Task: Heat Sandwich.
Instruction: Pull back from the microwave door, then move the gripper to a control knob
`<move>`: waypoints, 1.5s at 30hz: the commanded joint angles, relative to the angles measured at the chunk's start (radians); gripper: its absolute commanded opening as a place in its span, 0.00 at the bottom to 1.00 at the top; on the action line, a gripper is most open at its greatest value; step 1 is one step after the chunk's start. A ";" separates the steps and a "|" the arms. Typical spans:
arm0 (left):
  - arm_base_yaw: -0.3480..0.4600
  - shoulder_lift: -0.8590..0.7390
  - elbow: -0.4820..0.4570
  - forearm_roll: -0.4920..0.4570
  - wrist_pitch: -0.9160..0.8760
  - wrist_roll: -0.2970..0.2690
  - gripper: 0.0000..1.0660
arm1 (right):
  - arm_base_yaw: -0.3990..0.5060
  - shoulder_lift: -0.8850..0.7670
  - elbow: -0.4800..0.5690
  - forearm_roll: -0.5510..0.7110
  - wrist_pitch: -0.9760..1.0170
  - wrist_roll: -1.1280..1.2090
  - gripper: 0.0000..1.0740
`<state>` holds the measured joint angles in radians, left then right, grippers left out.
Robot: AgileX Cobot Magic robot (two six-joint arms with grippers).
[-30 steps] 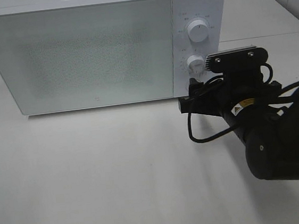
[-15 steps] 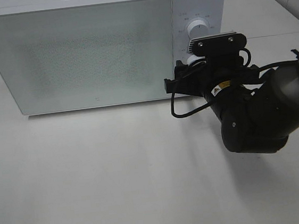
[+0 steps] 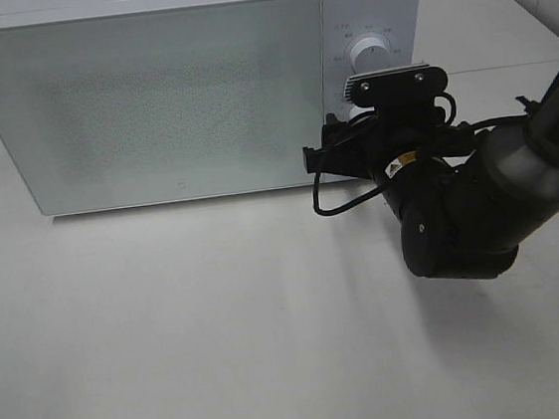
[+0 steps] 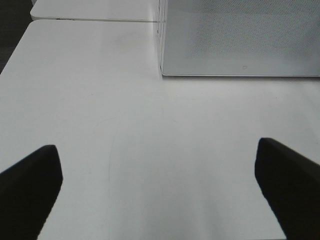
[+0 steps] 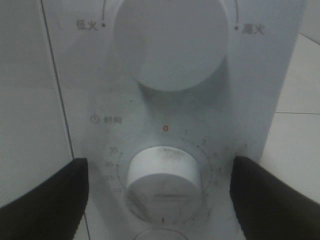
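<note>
My right gripper (image 5: 160, 200) has moved in on the microwave (image 3: 178, 100), fingers wide either side of its timer knob (image 5: 164, 175), so heating looks near; my left gripper (image 4: 157, 192) is wide too.

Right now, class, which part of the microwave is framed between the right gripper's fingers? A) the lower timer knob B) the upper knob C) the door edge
A: the right wrist view shows the lower timer knob centred between the two dark fingers of the open right gripper.
</note>
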<state>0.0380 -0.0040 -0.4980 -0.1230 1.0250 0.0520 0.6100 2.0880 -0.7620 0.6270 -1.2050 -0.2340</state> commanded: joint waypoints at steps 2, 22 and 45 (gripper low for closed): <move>-0.006 -0.027 0.004 -0.009 0.001 -0.007 0.97 | -0.006 -0.002 -0.010 -0.010 -0.009 0.001 0.57; -0.006 -0.027 0.004 -0.009 0.001 -0.007 0.97 | -0.006 -0.002 -0.010 0.010 -0.008 0.018 0.10; -0.006 -0.027 0.004 -0.009 0.001 -0.007 0.97 | -0.006 -0.002 -0.010 -0.052 -0.010 0.998 0.11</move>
<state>0.0380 -0.0040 -0.4980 -0.1230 1.0250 0.0520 0.6070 2.0900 -0.7620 0.6260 -1.2050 0.6370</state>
